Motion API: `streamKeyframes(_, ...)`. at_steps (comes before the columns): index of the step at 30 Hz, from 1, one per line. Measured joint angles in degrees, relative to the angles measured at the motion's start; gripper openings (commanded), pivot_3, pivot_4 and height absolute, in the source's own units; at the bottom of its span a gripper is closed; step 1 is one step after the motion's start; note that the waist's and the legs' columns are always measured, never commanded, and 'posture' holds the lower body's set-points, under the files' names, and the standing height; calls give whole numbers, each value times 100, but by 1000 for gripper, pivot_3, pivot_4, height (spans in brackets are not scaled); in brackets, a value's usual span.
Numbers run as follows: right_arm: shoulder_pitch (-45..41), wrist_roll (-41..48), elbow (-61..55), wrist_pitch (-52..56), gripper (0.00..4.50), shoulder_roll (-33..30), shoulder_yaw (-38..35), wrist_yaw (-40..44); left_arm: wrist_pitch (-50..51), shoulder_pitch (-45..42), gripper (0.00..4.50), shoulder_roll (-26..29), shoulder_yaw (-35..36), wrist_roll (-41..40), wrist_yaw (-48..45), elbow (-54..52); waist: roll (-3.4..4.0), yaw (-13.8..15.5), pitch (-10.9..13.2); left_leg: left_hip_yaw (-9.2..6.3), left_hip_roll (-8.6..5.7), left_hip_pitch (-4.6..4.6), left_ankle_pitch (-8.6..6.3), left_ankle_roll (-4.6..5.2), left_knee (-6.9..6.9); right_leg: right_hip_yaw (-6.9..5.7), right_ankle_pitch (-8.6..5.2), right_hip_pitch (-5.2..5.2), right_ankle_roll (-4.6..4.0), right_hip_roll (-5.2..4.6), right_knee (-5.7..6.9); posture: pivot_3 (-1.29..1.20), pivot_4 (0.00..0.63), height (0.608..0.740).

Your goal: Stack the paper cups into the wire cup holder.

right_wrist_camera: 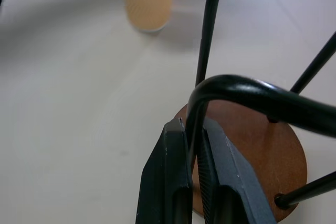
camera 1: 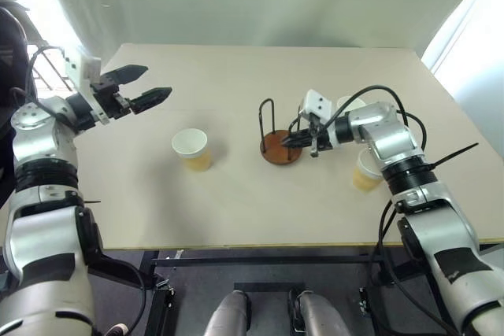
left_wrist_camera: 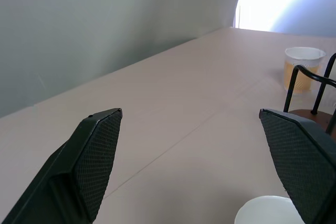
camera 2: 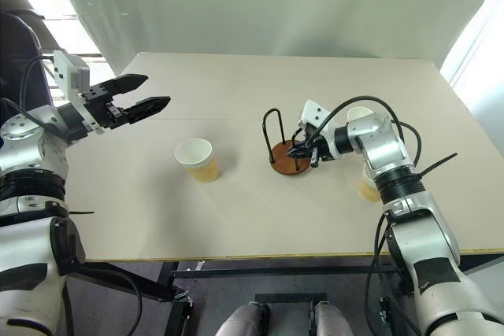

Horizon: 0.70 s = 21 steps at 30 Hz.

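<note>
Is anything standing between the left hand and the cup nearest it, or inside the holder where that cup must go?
Nothing lies between the open left hand and the nearest paper cup. The wire cup holder holds no cup, but the right hand is shut on one of its wire loops.

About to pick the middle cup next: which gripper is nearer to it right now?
Left. The left gripper hangs open above and beside the lone paper cup; the right gripper is shut on a wire of the wire cup holder, farther off.
</note>
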Motion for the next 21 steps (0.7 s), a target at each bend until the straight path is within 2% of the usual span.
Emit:
streamKeyframes(7,0,-68,-149,-364,50,-317,270,495,34,39,4500,-2,-8,3,-121,-7,0,-8,0,0,0,0,1,2,11,0,0,2,0,0,5,0,150,740)
streamKeyframes(21,-87,-113,49,-663,50,-184,538,840,170,89,4500,-19,-25,4,-247,-223,0,-16,0,0,0,2,7,6,20,1,-1,3,-2,0,18,0,150,740)
